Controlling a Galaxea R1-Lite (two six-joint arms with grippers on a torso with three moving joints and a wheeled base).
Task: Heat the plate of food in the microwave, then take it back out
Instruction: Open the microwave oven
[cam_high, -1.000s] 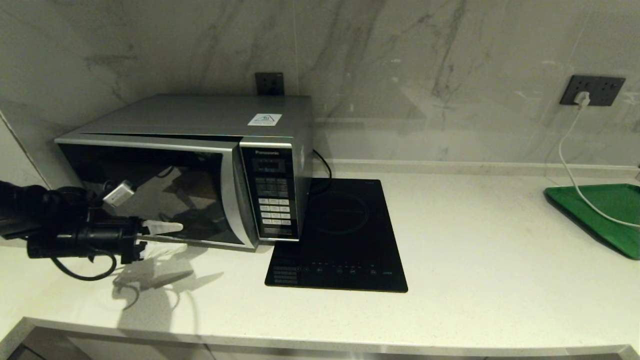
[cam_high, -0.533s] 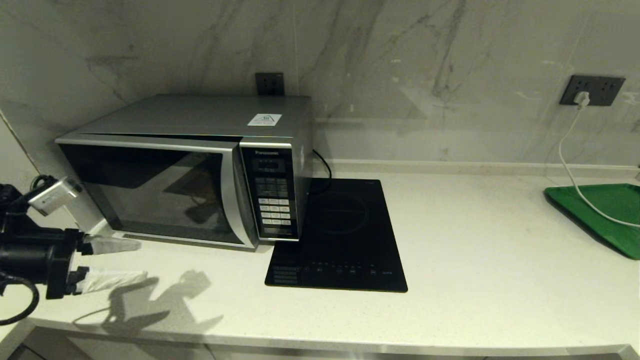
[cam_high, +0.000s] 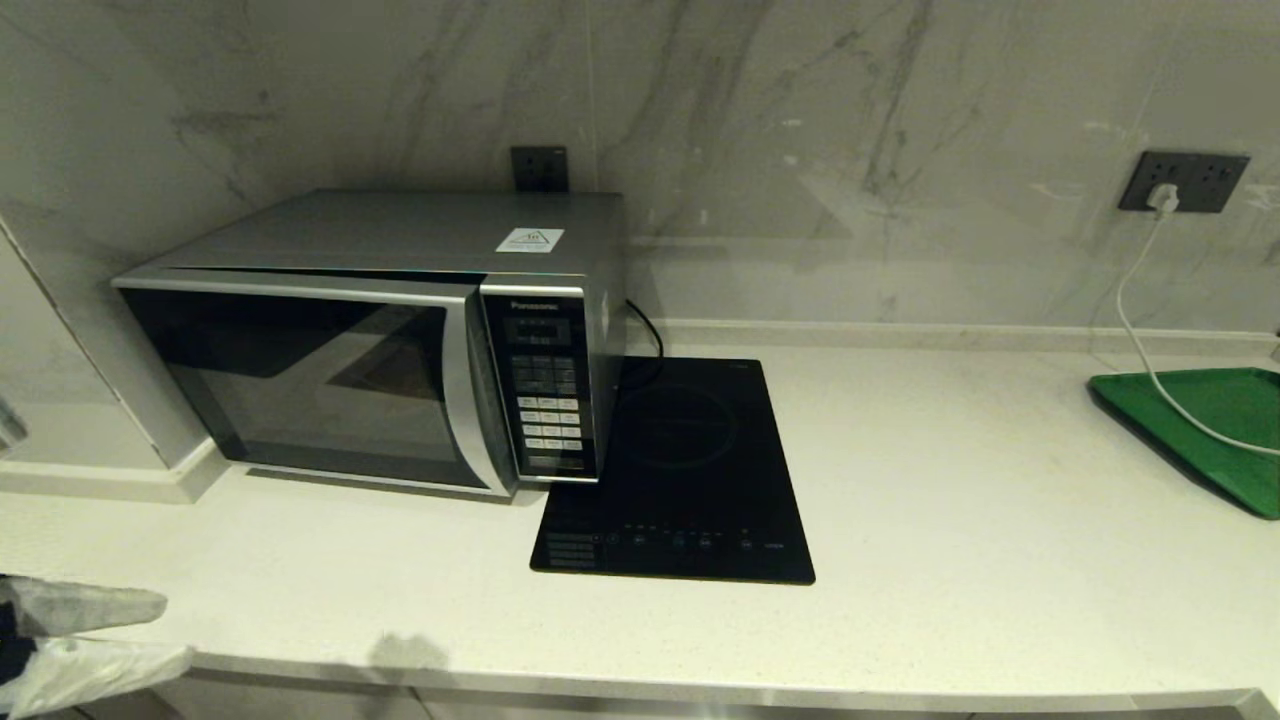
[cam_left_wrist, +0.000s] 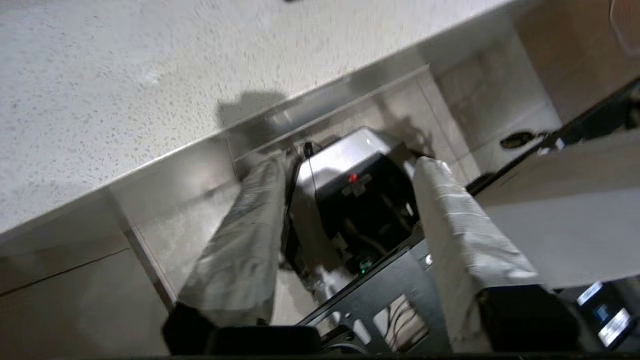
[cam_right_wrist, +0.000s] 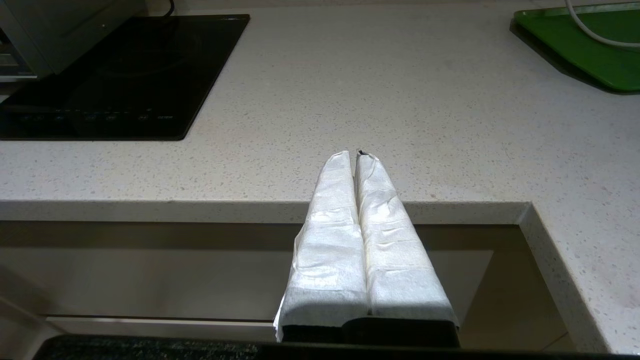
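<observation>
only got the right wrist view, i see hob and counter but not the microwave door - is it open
observer: No. In the head view the microwave door sits closed, or very nearly so.
operator: any plate showing
observer: No plate shows in any view, and the door's dark glass hides the inside.
operator: where's the left gripper
observer: The left gripper hangs at the front left edge of the counter, fingers open and holding nothing.
</observation>
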